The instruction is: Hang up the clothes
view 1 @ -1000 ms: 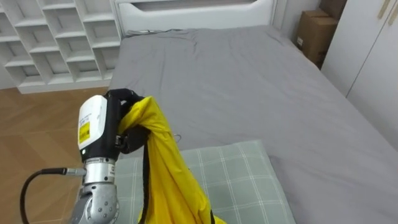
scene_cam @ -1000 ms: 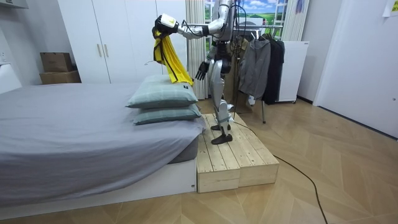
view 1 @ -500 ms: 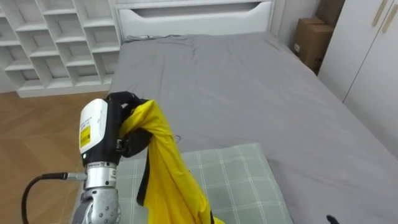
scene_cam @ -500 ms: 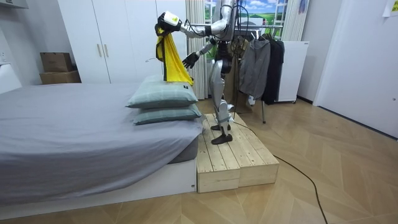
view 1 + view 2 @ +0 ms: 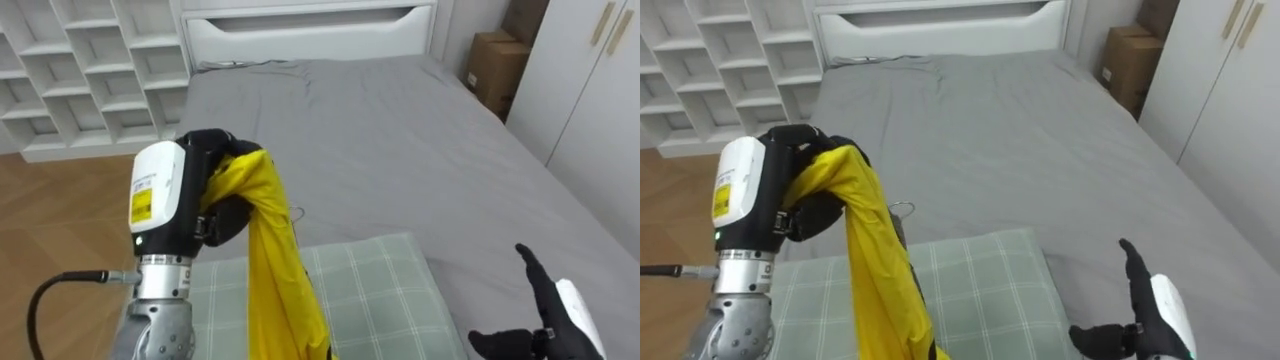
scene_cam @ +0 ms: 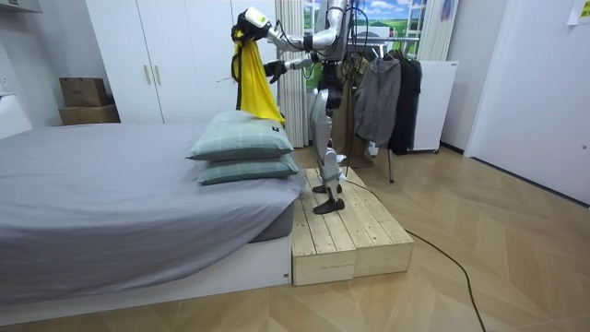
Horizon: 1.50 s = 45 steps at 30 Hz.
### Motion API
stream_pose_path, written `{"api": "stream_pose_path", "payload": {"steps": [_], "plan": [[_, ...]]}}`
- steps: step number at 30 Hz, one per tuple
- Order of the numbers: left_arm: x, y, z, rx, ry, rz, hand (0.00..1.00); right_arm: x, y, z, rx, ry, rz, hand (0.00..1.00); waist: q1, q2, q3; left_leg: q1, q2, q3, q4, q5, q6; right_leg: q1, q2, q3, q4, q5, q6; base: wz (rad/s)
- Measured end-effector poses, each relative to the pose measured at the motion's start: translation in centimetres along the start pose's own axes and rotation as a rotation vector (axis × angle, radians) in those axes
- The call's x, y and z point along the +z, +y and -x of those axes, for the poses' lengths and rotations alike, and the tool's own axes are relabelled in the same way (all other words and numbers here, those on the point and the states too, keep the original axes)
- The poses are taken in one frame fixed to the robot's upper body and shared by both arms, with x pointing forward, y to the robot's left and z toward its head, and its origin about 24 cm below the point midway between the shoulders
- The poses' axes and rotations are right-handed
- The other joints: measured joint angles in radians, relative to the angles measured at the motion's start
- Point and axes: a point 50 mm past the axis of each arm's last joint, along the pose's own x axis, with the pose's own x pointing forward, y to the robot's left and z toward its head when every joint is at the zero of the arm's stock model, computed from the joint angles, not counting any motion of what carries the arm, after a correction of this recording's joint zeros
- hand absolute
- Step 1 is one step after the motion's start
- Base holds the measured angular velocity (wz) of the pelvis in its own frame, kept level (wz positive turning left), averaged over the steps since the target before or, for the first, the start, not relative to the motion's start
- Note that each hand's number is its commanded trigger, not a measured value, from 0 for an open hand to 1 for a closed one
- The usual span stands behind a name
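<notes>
1. The left hand (image 5: 222, 218) clamps curled fingers on the bunched yellow garment (image 5: 270, 250), now lifted higher; the right hand (image 5: 548, 318), fingers spread and empty, has risen to its right, probably to help.
2. Below the hand the garment is cut off; a thin hook (image 5: 901, 209) beside it is unclear; the rack (image 6: 387, 65) stands behind the robot.

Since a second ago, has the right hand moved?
Yes: in the room view the right hand rose away from the pillows, toward the yellow garment.
</notes>
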Motion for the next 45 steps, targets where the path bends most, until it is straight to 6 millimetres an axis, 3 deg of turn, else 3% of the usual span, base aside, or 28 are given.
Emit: {"api": "stream_pose_path", "payload": {"steps": [6,13,17,22,27,45], "plan": [[0.5,1.0,-0.5,0.025,-0.085,-0.073,1.00,2.4,-1.0,-0.3,-0.026,-0.116,0.021,0.00,-0.012,0.028,0.0032,-0.005,0.000,-0.001,-0.012,-0.002,-0.002,-0.012,0.002,0.001,0.000,0.002,0.001,0.00],[1.7,2.0,-1.1,0.078,-0.168,-0.124,1.00,2.5,-0.8,-0.4,0.032,-0.114,-0.009,0.00,-0.011,0.046,0.0014,-0.004,0.000,0.002,-0.016,-0.002,-0.002,-0.015,0.002,0.006,0.000,0.002,0.001,-0.02],[2.4,2.6,-1.4,0.103,-0.202,-0.138,1.00,2.5,-0.8,-0.4,0.055,-0.095,-0.104,0.00,0.003,0.048,0.0011,0.004,0.000,0.016,-0.030,-0.002,-0.003,-0.022,0.003,0.025,0.000,0.002,0.001,-0.12],[2.4,3.0,-1.6,0.129,-0.221,-0.148,1.00,2.2,-0.9,-0.4,0.042,-0.048,-0.354,0.00,0.002,0.049,0.0023,0.009,-0.001,0.018,-0.029,-0.002,-0.003,-0.011,0.002,0.026,-0.001,0.002,0.001,-0.03],[2.7,3.0,-1.6,0.143,-0.244,-0.165,1.00,2.2,0.4,-0.3,0.154,-0.029,-0.500,0.00,0.004,0.070,0.0132,0.007,-0.001,0.017,-0.030,-0.002,-0.003,-0.015,0.002,0.025,-0.005,0.003,0.002,0.00],[3.1,2.6,-2.0,0.146,-0.245,-0.182,1.00,2.7,5.4,0.4,0.468,0.045,-0.781,0.00,0.017,0.071,0.0140,0.007,-0.001,0.019,-0.031,-0.002,-0.003,-0.013,0.002,0.023,-0.016,0.005,0.003,0.00]]}}
